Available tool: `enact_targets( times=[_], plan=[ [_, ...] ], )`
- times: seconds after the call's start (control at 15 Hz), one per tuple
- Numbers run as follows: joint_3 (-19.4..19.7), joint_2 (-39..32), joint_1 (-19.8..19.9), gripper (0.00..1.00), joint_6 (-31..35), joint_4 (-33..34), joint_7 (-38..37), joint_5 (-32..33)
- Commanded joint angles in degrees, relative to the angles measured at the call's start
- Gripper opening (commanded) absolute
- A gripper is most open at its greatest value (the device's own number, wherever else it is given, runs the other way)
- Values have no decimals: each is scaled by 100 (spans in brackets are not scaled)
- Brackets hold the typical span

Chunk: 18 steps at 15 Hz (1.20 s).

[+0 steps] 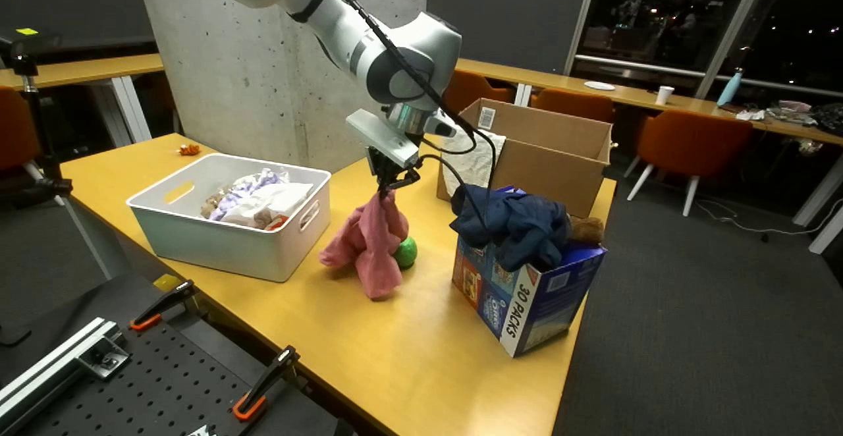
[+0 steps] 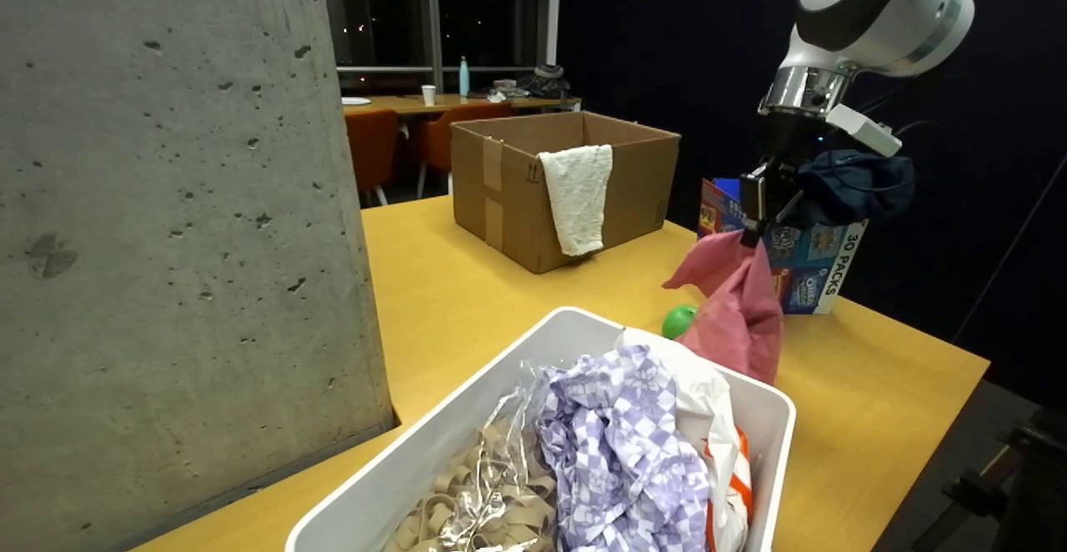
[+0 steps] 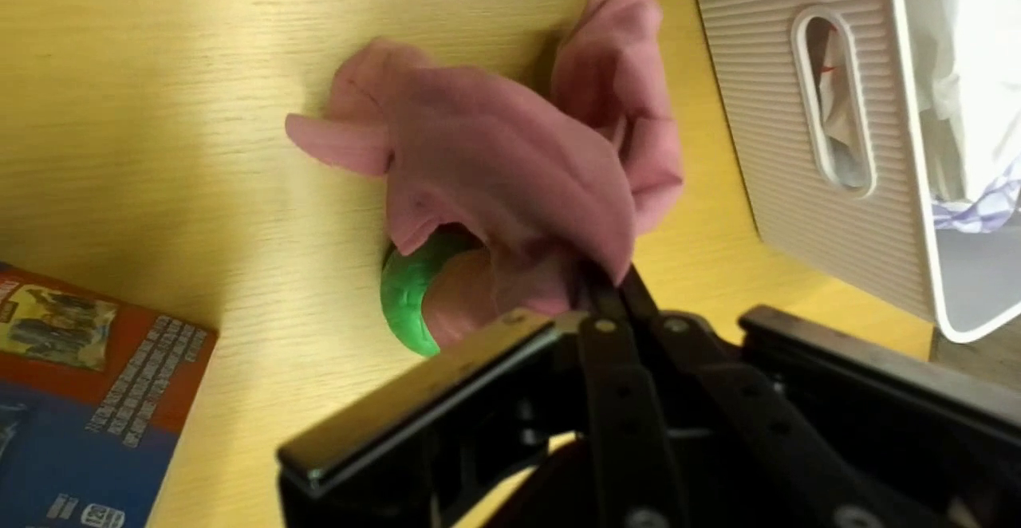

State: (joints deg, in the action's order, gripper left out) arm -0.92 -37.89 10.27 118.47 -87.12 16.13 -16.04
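My gripper (image 1: 383,191) points down over the yellow table and is shut on a pink cloth (image 1: 372,245). The cloth hangs from the fingertips in loose folds in both exterior views, its lower parts reaching down to about the tabletop. In the wrist view the black fingers (image 3: 630,400) meet at the edge of the pink cloth (image 3: 510,137), which covers their very tips. A green ball (image 3: 403,297) is partly hidden by the cloth. It rests on the table right beside it, seen too as a green ball (image 2: 678,321) in an exterior view.
Close by stands a white bin (image 1: 217,251) holding bags and a purple checked cloth (image 2: 621,444). Opposite is a blue snack box (image 1: 560,304) topped by a navy cloth (image 1: 514,222). A cardboard box (image 2: 500,202) has a white cloth (image 2: 579,198) over its side. A concrete pillar (image 2: 183,243) borders the table.
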Motion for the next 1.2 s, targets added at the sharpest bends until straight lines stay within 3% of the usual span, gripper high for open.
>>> enact_targets(
  times=[0.0, 0.4, 1.0, 1.07, 1.13],
  plan=[
    [70, -389, -108, 1, -532, 761, -372, 358],
    [131, -714, -130, 1, -1223, 1722, -970, 601],
    [214, -1616, -27, 1, -1963, 3303, -1176, 691],
    [221, -1761, -21, 16, -2027, 3523, -1188, 713],
    [242, -1899, -19, 1, -2054, 3724, -1220, 744]
  ],
)
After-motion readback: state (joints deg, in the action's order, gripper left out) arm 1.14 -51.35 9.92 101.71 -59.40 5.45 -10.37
